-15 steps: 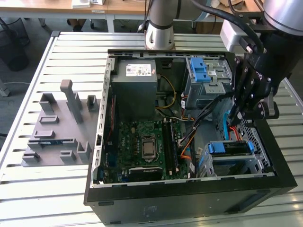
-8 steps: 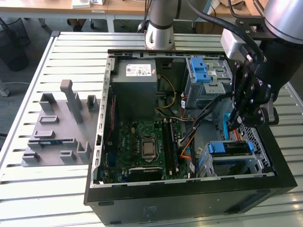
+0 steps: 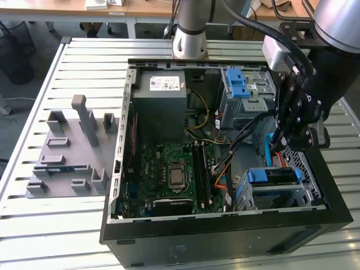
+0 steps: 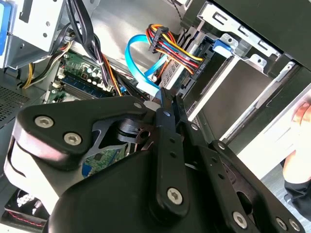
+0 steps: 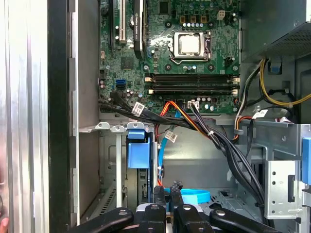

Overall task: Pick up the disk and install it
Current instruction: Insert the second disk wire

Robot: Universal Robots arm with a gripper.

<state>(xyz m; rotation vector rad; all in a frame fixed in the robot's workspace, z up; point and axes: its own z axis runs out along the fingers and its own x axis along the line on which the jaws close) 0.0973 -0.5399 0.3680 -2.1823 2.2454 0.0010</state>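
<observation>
Hanging over the open computer case [image 3: 121, 169], the gripper [image 3: 279, 147] sits at the case's drive-cage end, on the exterior view's right, fingertips pointing down into the gap beside the drive cage [image 3: 281, 185]. In the second wrist view the two black fingers [image 4: 167, 121] lie pressed together, nothing pinched between them; their tips sit just beside the light-blue flat cable [image 4: 138, 63] looping inside the case.

The disk [image 3: 273, 175] is seated in the drive cage at the case's near corner, its blue carrier front facing up, just below the gripper and apart from it. In the first wrist view the same blue carrier end [image 5: 136, 154] shows in its slot in the cage, next to the fingers [image 5: 160, 196].

Elsewhere in the case: motherboard [image 3: 171, 169] in the middle, with the bare processor in its socket [image 5: 190, 43]; grey power-supply box [image 3: 159, 101] at the far end; an upper bay with a blue latch piece [image 3: 239, 84] next to it. Bundled black and orange wires [image 5: 194, 124] run from the motherboard toward the cage.

Outside the case, on the slatted table [image 3: 56, 225], a grey fixture block [image 3: 70, 152] stands on the exterior view's left.
</observation>
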